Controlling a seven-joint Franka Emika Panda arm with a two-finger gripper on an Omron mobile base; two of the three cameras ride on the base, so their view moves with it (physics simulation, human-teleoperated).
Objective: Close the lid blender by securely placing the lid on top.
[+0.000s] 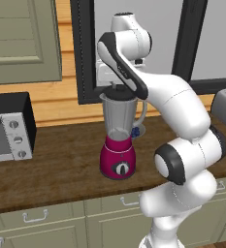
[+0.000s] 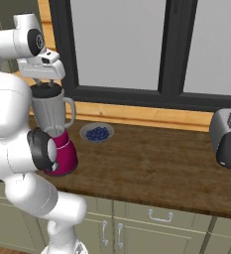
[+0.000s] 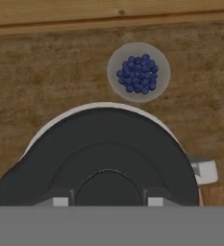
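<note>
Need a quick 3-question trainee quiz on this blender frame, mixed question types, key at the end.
1. True or false: the flat round black lid sits at the rim of the tall clear blender jar on the magenta base.
2. Multiple choice: the small bowl of blueberries stands A) inside the jar, B) on the wooden counter beside the blender, C) on the silver toaster.
3. Fill in: the gripper is open around the lid's raised centre ____.

Key: 1 true; 2 B; 3 knob.
</note>
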